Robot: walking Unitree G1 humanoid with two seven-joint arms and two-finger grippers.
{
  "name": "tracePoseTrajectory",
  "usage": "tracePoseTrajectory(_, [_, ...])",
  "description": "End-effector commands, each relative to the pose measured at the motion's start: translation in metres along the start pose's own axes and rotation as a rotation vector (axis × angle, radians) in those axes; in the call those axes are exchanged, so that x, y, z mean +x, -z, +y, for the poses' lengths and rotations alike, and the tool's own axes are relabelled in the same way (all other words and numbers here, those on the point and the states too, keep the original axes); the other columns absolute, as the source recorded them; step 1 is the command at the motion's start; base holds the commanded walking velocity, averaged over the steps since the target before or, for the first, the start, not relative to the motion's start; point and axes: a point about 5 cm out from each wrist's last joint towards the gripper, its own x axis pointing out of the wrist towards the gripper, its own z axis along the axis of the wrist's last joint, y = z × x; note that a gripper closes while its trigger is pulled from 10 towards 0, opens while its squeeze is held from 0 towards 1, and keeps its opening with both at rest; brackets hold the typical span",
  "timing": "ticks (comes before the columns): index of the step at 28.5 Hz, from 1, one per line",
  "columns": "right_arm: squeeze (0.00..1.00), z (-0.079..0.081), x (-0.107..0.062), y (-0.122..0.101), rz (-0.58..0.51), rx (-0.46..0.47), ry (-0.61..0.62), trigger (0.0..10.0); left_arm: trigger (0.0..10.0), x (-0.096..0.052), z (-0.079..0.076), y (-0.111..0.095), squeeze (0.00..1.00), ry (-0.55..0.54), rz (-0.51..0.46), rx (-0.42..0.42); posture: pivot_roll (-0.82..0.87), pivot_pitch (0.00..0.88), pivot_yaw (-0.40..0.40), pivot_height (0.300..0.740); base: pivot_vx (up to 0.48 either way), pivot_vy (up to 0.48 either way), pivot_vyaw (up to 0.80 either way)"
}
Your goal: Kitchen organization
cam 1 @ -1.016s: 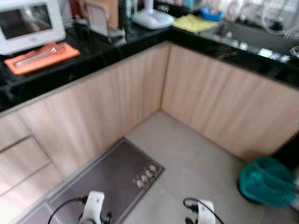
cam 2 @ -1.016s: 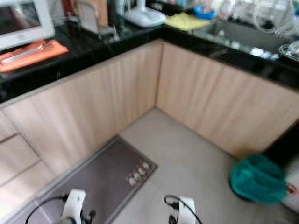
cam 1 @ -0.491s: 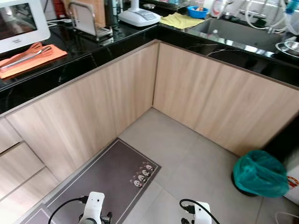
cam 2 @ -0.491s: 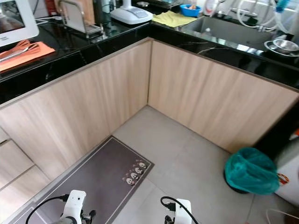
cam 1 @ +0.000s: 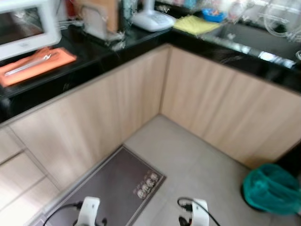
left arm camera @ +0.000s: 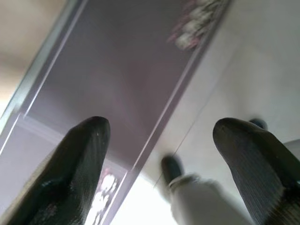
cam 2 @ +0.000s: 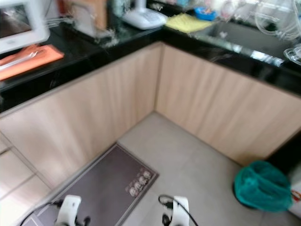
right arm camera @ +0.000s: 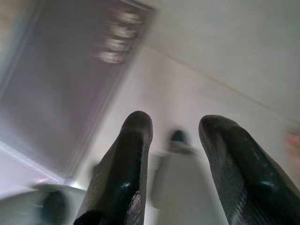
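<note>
Glossy black L-shaped bench [cam 1: 89,63] over pale wood-grain cabinet fronts [cam 1: 207,106], blurred. Orange mat [cam 1: 35,61] with tongs near the bench's left edge; yellow cloth [cam 1: 195,24] beside the sink [cam 1: 249,35]. Dull purple floor mat [cam 1: 115,186], grey tiles, teal-bagged bin [cam 1: 272,190]. Left gripper [left arm camera: 161,136] and right gripper [right arm camera: 176,129] hanging low, ribbed black fingers spread, empty.

Left gripper [left arm camera: 159,136]: two black fingers [left arm camera: 79,164] spread wide, nothing between them.
Mat [left arm camera: 126,70]: dark grey, pale pattern near its edge, behind the fingers.
Floor [left arm camera: 262,61]: light tile, blurred.
</note>
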Motion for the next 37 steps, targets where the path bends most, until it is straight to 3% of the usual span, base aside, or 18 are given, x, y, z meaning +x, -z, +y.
tracePoseTrajectory(1, [0.00, -0.0023, 0.0004, -0.0038, -0.007, -0.019, 0.015, 10.0, 10.0, -0.0010, -0.0063, 0.0080, 0.00, 0.021, 0.028, 0.022, 0.14, 0.000, -0.062, 0.740, 0.292, 0.000, 0.00])
tracePoseTrajectory(12, [0.00, -0.0036, 0.0000, -0.0017, 0.002, -0.043, 0.020, 10.0, 10.0, -0.0016, -0.0068, 0.0109, 0.00, 0.027, 0.038, 0.030, 0.15, 0.000, -0.069, 0.740, 0.291, 0.000, 0.00])
tracePoseTrajectory(22, [0.00, -0.0028, -0.0001, -0.0001, 0.007, -0.039, 0.017, 10.0, 10.0, -0.0022, -0.0080, 0.0140, 0.00, 0.028, 0.045, 0.024, 0.14, 0.000, -0.067, 0.740, 0.285, 0.000, -0.69])
tracePoseTrajectory(37, [0.00, -0.0034, -0.0001, -0.0013, -0.003, -0.029, 0.030, 10.0, 10.0, -0.0019, -0.0089, 0.0132, 0.00, 0.028, 0.043, 0.027, 0.13, 0.000, -0.066, 0.740, 0.282, 0.000, 0.00])
